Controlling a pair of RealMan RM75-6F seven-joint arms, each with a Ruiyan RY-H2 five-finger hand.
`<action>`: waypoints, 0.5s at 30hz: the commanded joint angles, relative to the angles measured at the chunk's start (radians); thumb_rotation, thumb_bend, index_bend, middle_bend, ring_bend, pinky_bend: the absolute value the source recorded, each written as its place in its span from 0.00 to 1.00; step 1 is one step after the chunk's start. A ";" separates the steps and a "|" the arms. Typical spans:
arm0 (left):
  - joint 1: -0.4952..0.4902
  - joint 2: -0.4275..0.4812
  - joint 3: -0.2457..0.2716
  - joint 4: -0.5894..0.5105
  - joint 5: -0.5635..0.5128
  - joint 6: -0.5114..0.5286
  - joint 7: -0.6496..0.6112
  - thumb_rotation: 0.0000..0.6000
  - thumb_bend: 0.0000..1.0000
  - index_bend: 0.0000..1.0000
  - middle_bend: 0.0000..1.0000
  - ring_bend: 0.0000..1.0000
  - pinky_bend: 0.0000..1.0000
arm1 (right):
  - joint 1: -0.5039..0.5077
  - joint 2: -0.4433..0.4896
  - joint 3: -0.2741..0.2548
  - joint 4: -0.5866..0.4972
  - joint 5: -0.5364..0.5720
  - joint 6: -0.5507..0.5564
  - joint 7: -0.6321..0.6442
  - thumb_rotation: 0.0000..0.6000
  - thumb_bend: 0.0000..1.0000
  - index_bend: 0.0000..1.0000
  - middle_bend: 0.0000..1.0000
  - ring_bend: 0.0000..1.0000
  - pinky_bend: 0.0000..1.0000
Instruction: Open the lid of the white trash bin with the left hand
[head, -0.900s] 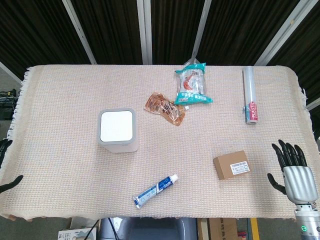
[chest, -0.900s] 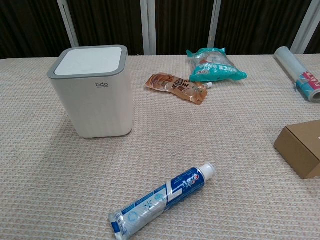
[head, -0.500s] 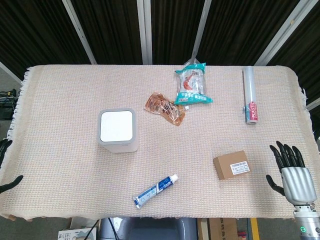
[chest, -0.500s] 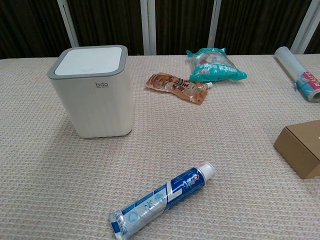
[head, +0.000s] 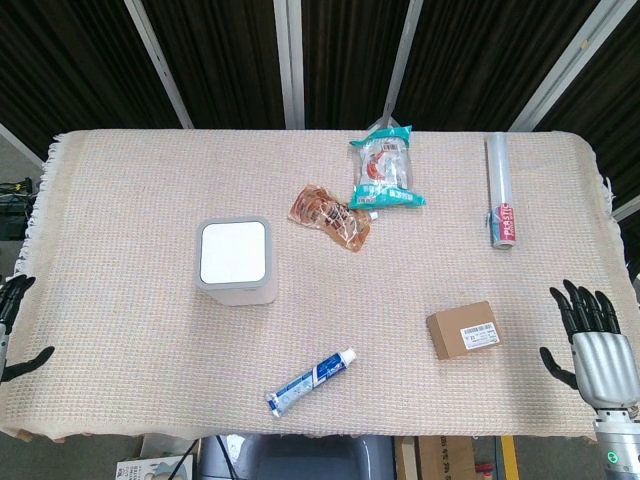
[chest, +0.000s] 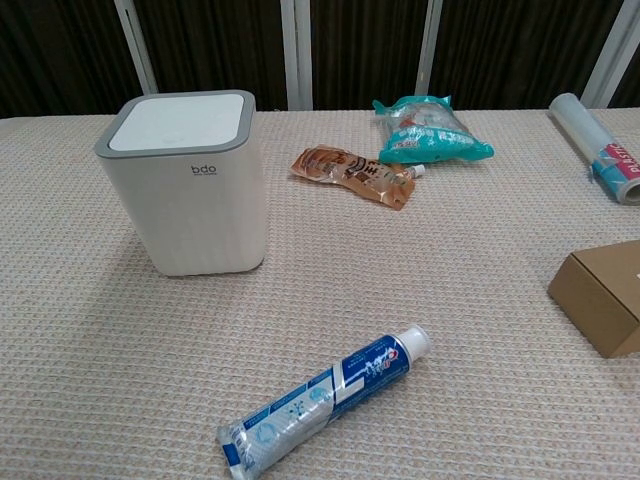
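Observation:
The white trash bin (head: 236, 262) (chest: 187, 183) stands left of the table's middle, its flat white lid with a grey rim closed. My left hand (head: 12, 325) shows only at the far left edge of the head view, well left of the bin, fingers spread and empty. At the front right corner my right hand (head: 592, 340) is held up with fingers spread, holding nothing. Neither hand appears in the chest view.
A toothpaste tube (head: 311, 380) lies near the front edge. A brown cardboard box (head: 463, 329) sits front right. An orange snack pouch (head: 332, 216) and a teal snack bag (head: 383, 170) lie behind the bin's right. A plastic wrap roll (head: 499, 188) lies far right.
My left hand has crept a little into view at the left edge. My right hand has barely moved. The bin and other items have not moved.

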 joint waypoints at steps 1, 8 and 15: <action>-0.012 -0.002 -0.006 0.010 0.000 -0.015 -0.026 1.00 0.24 0.11 0.13 0.07 0.27 | 0.000 -0.001 0.000 0.001 0.005 -0.003 -0.009 1.00 0.30 0.09 0.02 0.03 0.01; -0.091 0.010 -0.019 0.033 0.033 -0.111 -0.122 1.00 0.28 0.11 0.32 0.31 0.45 | 0.005 -0.014 -0.004 0.009 0.011 -0.020 -0.034 1.00 0.30 0.09 0.02 0.03 0.01; -0.234 0.099 -0.060 -0.068 0.040 -0.300 -0.198 1.00 0.32 0.11 0.46 0.46 0.56 | 0.011 -0.023 -0.007 0.008 0.026 -0.044 -0.058 1.00 0.30 0.09 0.02 0.03 0.01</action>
